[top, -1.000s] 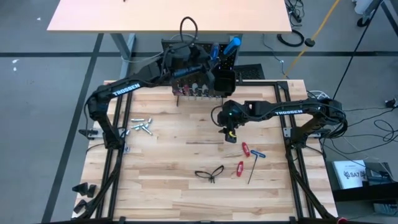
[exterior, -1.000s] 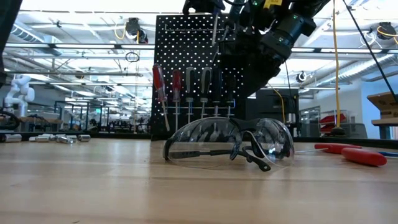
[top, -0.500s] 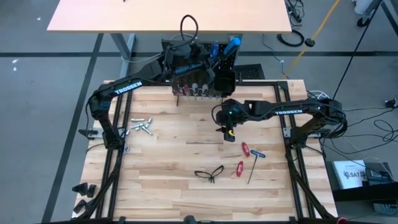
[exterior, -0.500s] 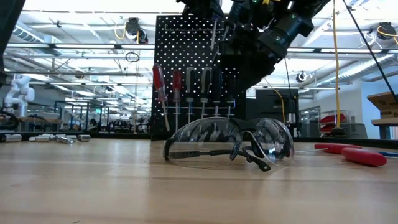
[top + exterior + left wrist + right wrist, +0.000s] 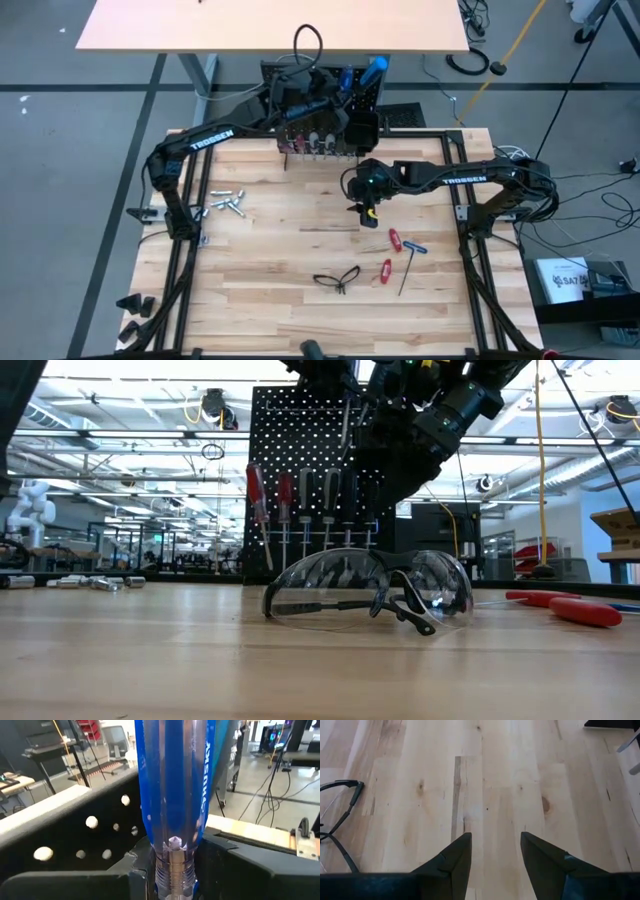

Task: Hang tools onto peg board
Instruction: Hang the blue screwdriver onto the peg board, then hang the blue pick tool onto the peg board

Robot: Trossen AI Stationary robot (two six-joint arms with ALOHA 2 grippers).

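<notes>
The peg board (image 5: 300, 460) stands upright at the table's far edge, with red- and dark-handled screwdrivers (image 5: 285, 495) hanging on its hooks and a black bin (image 5: 360, 130) on its right part. My left gripper (image 5: 172, 877) is up at the board's top, shut on a blue-handled screwdriver (image 5: 175, 785). Its shaft (image 5: 346, 422) hangs in front of the board. My right gripper (image 5: 367, 212) hovers open over bare wood right of the table's middle. Black-framed glasses (image 5: 337, 278) and red hex keys (image 5: 390, 255) lie on the tabletop. My left gripper pinches the blue screwdriver between its two fingers at the handle's lower end, by the clear collar (image 5: 172, 857). The fingers come nearly level from the table's left. The handle stands upright above them, the shaft hangs below, and the tool is clear of the table.
Small silver metal pieces (image 5: 225, 203) lie near the table's left edge. A second blue handle (image 5: 375, 68) sticks up behind the board. A blue-ended T-key (image 5: 408, 268) lies beside the red hex keys. The glasses (image 5: 370, 590) fill the front of the low view.
My left gripper has moved slightly down at the peg board's top, carrying the blue screwdriver upright. Its grip is unchanged.
</notes>
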